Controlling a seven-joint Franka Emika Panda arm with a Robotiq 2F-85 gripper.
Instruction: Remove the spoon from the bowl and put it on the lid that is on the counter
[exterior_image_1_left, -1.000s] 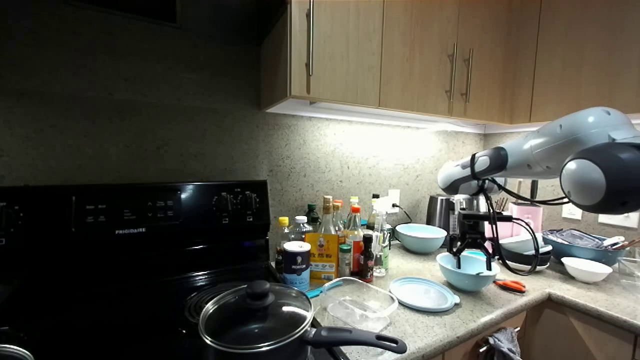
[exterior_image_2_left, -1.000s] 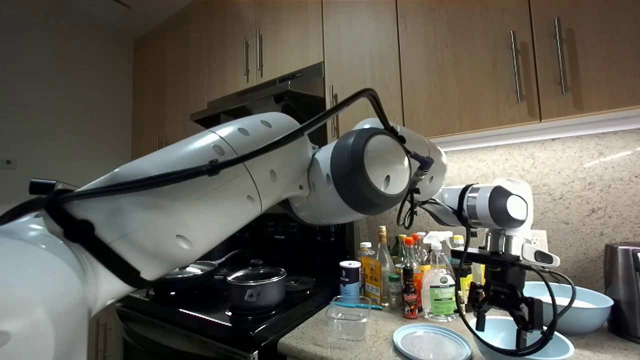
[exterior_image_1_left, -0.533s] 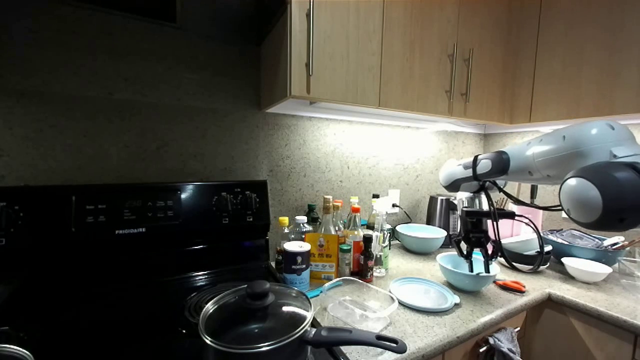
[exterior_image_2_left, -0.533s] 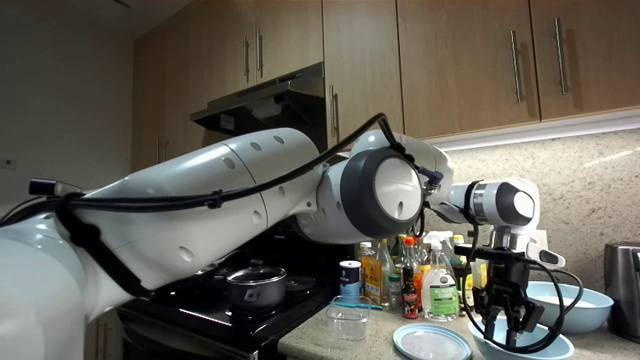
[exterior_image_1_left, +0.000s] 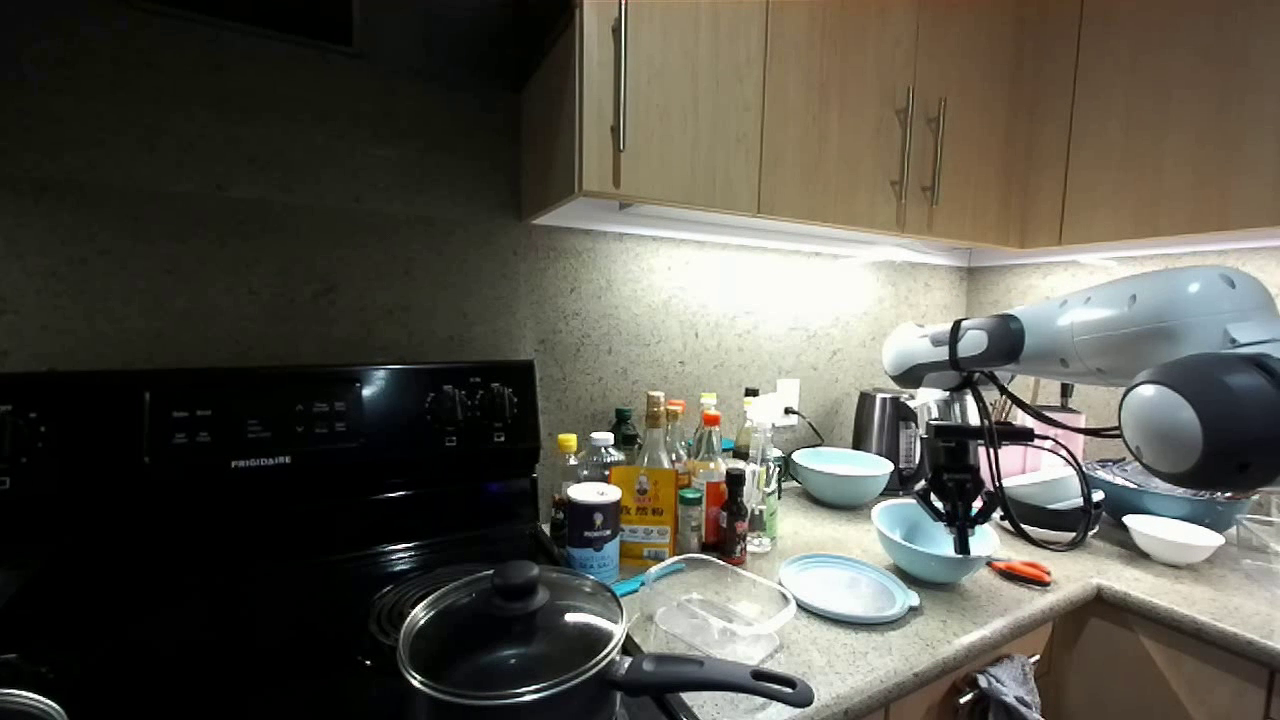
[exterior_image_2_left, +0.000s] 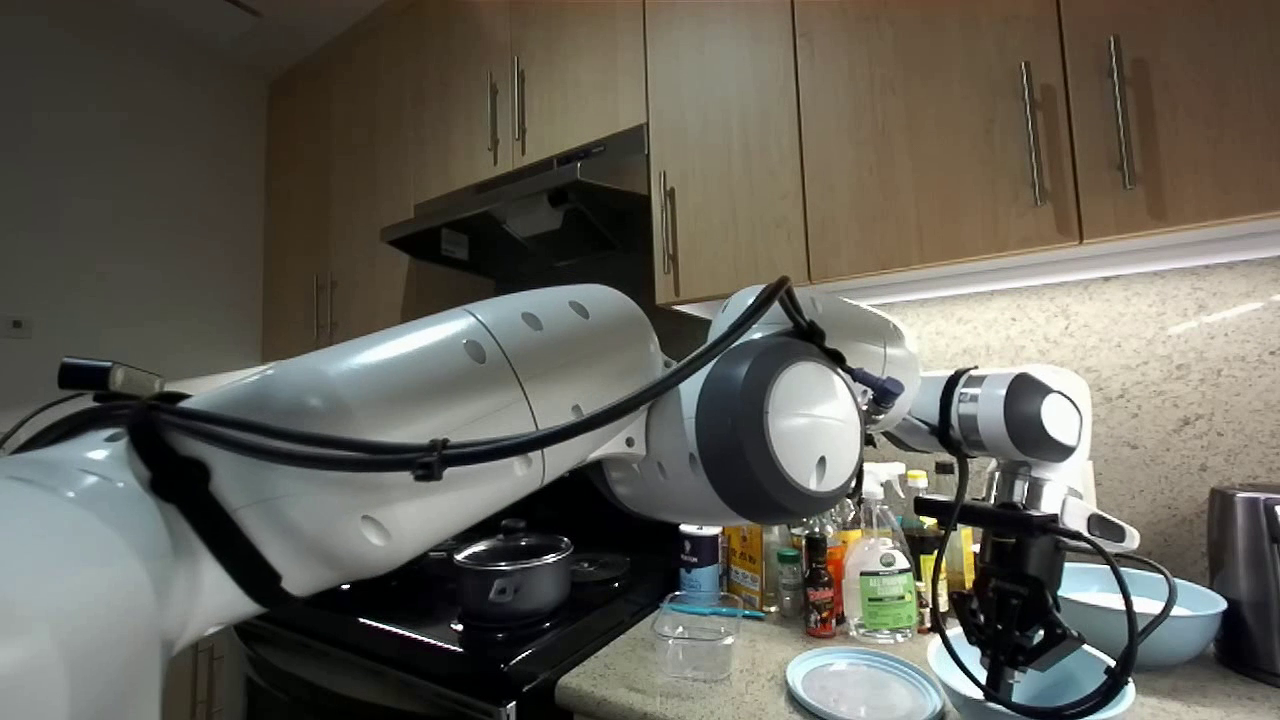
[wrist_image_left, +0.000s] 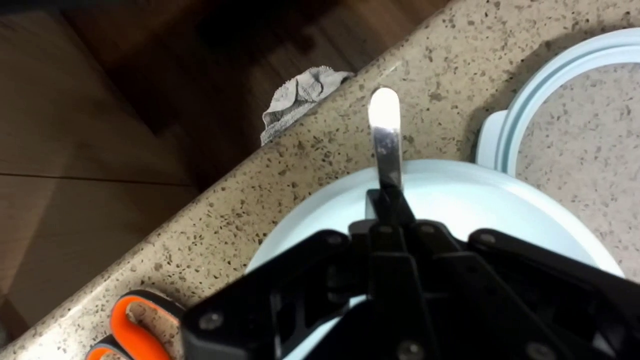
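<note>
Pale and speckled, the table (wrist_image_left: 225, 235) bears the lid (exterior_image_1_left: 848, 588) just beside the bowl (exterior_image_1_left: 912, 555). The end effector (exterior_image_1_left: 961, 542) is clamped on the spoon (wrist_image_left: 386, 135) at the bowl, one end showing past the rim. Grasping looks done; lifting clear and placing on the lid remain.

The arm (exterior_image_2_left: 580, 360) extends outward with its wrist (exterior_image_2_left: 1030, 412) bent, and the gripper (exterior_image_1_left: 962, 545) (jaws clamped together) points downward beneath that joint.

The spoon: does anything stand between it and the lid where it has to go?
I see only the rim of the bowl, facing the lid; the spoon, pinched in the gripper, probably must rise over it.
</note>
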